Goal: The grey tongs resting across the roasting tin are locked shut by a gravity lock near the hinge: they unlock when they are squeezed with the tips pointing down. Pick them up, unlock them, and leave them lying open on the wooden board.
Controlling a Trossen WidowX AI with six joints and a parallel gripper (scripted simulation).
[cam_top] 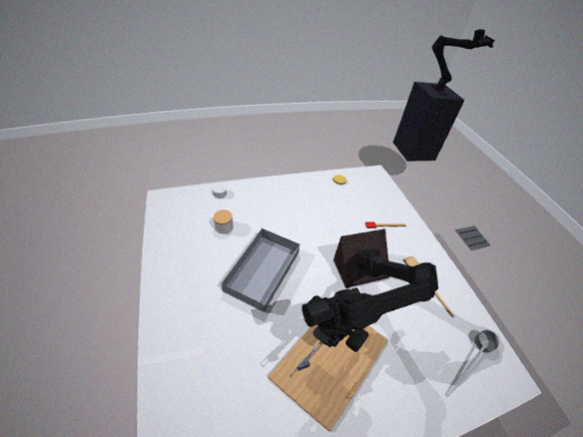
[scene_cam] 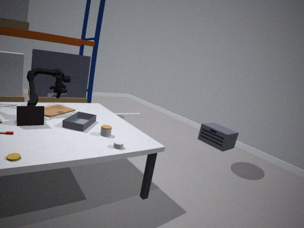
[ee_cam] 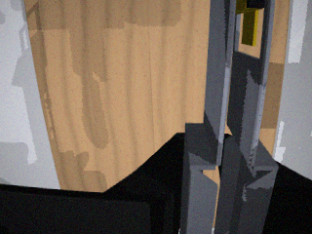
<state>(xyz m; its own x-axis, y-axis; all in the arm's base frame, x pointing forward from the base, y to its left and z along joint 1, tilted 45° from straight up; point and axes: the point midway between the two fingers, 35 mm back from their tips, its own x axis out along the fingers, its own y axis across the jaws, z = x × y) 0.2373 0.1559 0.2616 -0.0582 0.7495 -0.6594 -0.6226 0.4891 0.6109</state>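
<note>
Wrist view: gripper (ee_cam: 224, 175) clamped on grey tongs (ee_cam: 224, 58), tips down over wooden board (ee_cam: 131, 58)

A yellow disc (cam_top: 339, 179), a red-headed spatula (cam_top: 383, 224) and a cork-lidded jar (cam_top: 222, 221) are lying well apart on the white table (cam_top: 183, 301).

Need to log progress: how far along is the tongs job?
Done: the tongs are off the roasting tin. In hand: the gripper is shut on them, tips down above the wooden board, arms close together. Left: setting them down open and releasing.
</note>
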